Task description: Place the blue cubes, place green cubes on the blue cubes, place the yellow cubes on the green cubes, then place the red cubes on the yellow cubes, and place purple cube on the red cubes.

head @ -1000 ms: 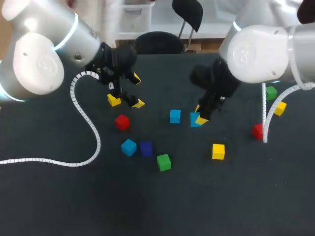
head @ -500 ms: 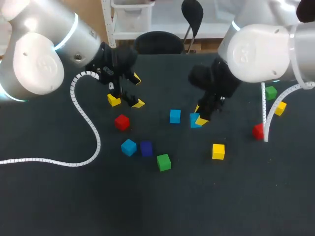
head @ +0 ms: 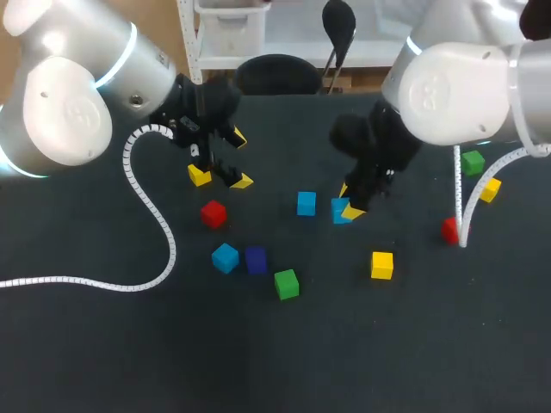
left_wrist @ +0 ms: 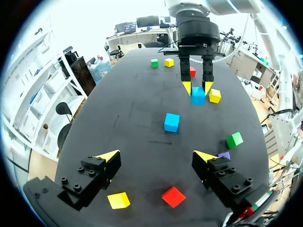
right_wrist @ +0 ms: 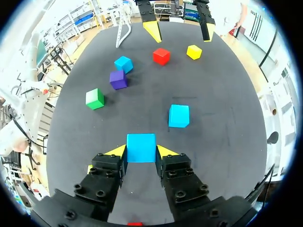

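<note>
R gripper [right_wrist: 141,150] clamped on a blue cube [right_wrist: 141,145], both tips touching it, near the middle of the table [head: 129,344]. Second blue cube [right_wrist: 179,116] sits just ahead, not touching. Green cube [right_wrist: 94,99], purple cube [right_wrist: 118,79] and third blue cube [right_wrist: 123,63] lie further out. L gripper [left_wrist: 157,155] spread wide, holding nothing, over yellow cube [left_wrist: 118,200] and red cube [left_wrist: 173,196].

Even, bright overhead lighting. My dark surface [head: 362,344] reads matte; shadows faint; soft sheen on my left arm [head: 65,112].

Matt dark table [head: 344,344]; smooth, matt blue cube [right_wrist: 141,147].
</note>
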Controlling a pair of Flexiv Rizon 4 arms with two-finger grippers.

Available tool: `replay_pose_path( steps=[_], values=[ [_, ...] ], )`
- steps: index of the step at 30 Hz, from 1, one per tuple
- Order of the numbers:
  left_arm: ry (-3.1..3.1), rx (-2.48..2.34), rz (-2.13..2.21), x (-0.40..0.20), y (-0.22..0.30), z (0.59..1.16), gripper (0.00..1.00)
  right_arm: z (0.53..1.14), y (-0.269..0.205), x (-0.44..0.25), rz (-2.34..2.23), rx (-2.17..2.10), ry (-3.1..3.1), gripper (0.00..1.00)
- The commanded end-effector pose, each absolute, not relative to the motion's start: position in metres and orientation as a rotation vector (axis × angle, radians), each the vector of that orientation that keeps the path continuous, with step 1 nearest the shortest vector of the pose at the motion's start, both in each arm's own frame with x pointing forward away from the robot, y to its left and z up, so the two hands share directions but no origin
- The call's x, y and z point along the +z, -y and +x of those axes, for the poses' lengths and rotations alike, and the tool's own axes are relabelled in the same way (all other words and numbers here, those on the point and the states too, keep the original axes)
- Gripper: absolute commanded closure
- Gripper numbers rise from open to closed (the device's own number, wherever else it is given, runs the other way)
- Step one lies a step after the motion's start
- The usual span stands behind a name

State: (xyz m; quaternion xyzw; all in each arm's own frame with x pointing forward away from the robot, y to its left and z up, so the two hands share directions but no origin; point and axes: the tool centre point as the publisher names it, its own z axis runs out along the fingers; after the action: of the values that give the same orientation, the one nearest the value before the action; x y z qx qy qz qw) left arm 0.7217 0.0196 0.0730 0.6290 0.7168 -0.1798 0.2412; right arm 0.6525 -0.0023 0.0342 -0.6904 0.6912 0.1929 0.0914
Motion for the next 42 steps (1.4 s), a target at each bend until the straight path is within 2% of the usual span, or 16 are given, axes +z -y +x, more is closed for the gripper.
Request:
replay_pose_path(
  steps=[1, 42],
  values=[
    [-1.959, -0.493, 1.722, 0.073, -0.020, 0.722, 0.00, 0.650, 0.009, 0.032, -2.047, 0.558, -2.051, 1.00],
    [-1.959, -0.493, 1.722, 0.073, -0.020, 0.722, 0.00, 0.682, -0.001, 0.007, -2.086, 0.611, -1.962, 1.00]
  ],
)
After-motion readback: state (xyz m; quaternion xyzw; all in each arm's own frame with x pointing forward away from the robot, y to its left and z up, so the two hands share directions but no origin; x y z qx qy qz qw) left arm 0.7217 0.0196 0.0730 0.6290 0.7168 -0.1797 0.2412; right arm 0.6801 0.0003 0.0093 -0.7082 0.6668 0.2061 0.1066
